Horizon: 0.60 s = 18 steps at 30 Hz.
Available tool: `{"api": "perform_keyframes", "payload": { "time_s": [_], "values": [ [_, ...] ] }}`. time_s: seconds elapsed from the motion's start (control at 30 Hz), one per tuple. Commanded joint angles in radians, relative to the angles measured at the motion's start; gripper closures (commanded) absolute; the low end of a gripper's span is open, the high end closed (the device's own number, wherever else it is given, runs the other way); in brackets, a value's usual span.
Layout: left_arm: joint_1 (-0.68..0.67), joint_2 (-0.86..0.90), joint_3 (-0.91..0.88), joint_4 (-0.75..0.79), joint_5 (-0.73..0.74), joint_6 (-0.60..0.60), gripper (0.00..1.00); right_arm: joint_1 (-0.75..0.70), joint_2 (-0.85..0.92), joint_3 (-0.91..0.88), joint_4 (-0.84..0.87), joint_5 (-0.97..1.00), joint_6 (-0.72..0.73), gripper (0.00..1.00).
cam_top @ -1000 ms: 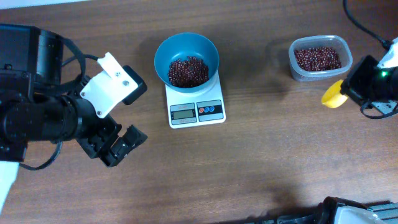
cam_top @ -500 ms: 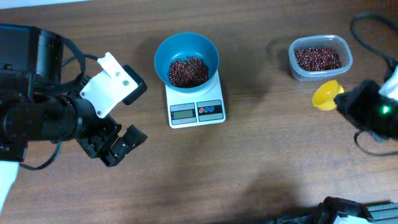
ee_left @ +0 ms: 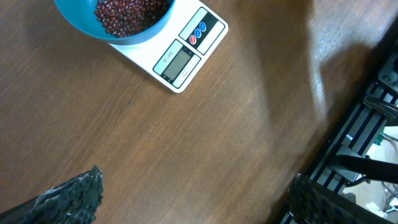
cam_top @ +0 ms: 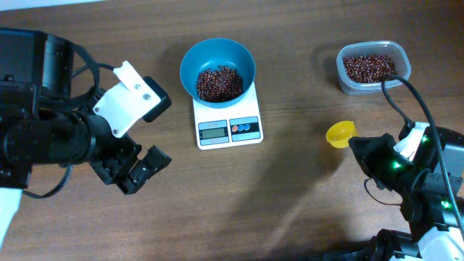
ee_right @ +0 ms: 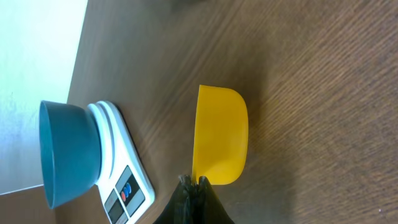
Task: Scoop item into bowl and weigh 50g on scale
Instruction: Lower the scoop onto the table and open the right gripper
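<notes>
The left gripper (cam_top: 143, 168) hangs over bare table (cam_top: 239, 203) left of the scale, its jaws spread wide with nothing between them; in the left wrist view the two fingers (ee_left: 73, 198) sit at opposite lower corners. The right gripper (ee_right: 194, 186) has its jaws pinched tight on the handle end of a yellow scoop (ee_right: 220, 134), which it holds low over the wood, well to the right of the scale and below the tub. From overhead the scoop's cup looks empty. The teal bowl (cam_top: 194, 58) stands on the white scale (cam_top: 229, 130) and holds a heap of dark red-brown beans (cam_top: 219, 82). The scale's display is too small to read. A clear tub (cam_top: 341, 64) at the far right also holds beans
</notes>
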Motion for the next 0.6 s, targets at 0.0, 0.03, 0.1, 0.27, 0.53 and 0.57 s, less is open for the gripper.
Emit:
{"api": "perform_keyframes", "payload": {
  "time_s": [0.0,0.03,0.1,0.27,0.53,0.57],
  "values": [
    [-0.004,-0.002,0.002,0.001,0.004,0.019,0.01,-0.005,-0.007,-0.011,0.034,0.061,0.008,0.96],
    [-0.004,-0.002,0.002,0.001,0.004,0.019,0.01,-0.005,-0.007,-0.013,0.034,0.103,0.008,0.96],
    [-0.004,-0.002,0.002,0.001,0.004,0.019,0.01,-0.005,-0.007,-0.013,0.044,0.146,0.009,0.96],
    [-0.004,-0.002,0.002,0.001,0.004,0.019,0.01,-0.005,0.035,-0.028,0.046,0.144,0.009,0.96],
    [-0.004,-0.002,0.002,0.001,0.004,0.019,0.01,-0.005,0.204,-0.030,0.168,0.163,0.008,0.70],
    [-0.004,-0.002,0.002,0.001,0.004,0.019,0.01,-0.005,0.235,-0.030,0.168,0.163,0.008,0.64]
  ]
}}
